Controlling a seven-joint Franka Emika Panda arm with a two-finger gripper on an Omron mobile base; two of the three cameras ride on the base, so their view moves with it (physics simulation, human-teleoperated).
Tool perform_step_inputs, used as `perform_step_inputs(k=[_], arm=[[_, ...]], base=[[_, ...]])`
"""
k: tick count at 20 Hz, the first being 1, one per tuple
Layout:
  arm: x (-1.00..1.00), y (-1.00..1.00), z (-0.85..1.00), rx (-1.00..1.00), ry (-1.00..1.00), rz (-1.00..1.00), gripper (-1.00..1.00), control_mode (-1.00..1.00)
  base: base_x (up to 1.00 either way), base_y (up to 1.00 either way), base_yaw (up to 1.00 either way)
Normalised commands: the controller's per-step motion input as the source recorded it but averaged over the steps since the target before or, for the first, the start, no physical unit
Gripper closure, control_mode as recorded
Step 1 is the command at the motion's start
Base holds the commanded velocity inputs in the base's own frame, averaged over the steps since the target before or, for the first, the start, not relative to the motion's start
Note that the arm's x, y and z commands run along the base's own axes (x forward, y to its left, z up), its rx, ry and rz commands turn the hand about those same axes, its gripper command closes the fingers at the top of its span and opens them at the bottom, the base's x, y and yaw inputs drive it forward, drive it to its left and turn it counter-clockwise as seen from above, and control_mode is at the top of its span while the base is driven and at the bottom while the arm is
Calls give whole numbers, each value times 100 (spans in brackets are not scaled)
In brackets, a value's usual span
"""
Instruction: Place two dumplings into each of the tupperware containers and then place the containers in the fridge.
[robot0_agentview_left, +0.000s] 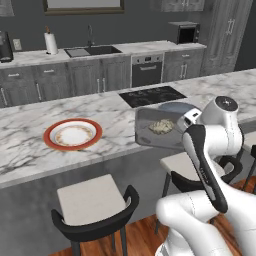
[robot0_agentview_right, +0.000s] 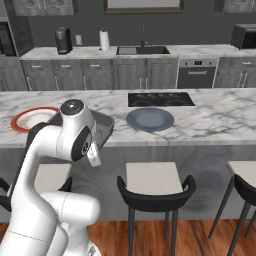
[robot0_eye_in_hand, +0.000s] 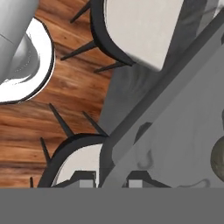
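A grey tupperware container (robot0_agentview_left: 150, 131) sits at the counter's front edge, tilted and jutting out past it over the stools. Pale dumplings (robot0_agentview_left: 161, 126) lie clumped inside it. One dumpling (robot0_eye_in_hand: 218, 158) shows at the right edge of the hand view. My gripper (robot0_eye_in_hand: 111, 181) is shut on the container's near rim (robot0_eye_in_hand: 114, 162), one dark fingertip (robot0_eye_in_hand: 86, 179) on each side of it. In the right base view the arm hides most of the container (robot0_agentview_right: 104, 124). The fridge is in view at the top right of the left base view.
A red-rimmed white plate (robot0_agentview_left: 73, 134) lies to the left on the marble counter (robot0_agentview_left: 30, 150), and a round blue-grey plate (robot0_agentview_right: 150, 119) sits by the cooktop (robot0_agentview_right: 160, 99). Black-backed stools (robot0_agentview_left: 92, 202) stand along the counter front over wooden floor.
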Motion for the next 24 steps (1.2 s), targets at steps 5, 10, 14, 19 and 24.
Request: perform_step_inputs(k=[5,10,14,19,24], arm=[[-14,0,0,-1,0,0,100,-100],[-6,0,0,0,0,0,100,100],[0,0,0,0,0,0,100,100],[0,0,0,0,0,0,100,100],[0,0,0,0,0,0,100,100]], base=[[0,0,0],[-46,-18,0],[-37,-37,-18],[-12,-61,-60],[-4,-79,-54]])
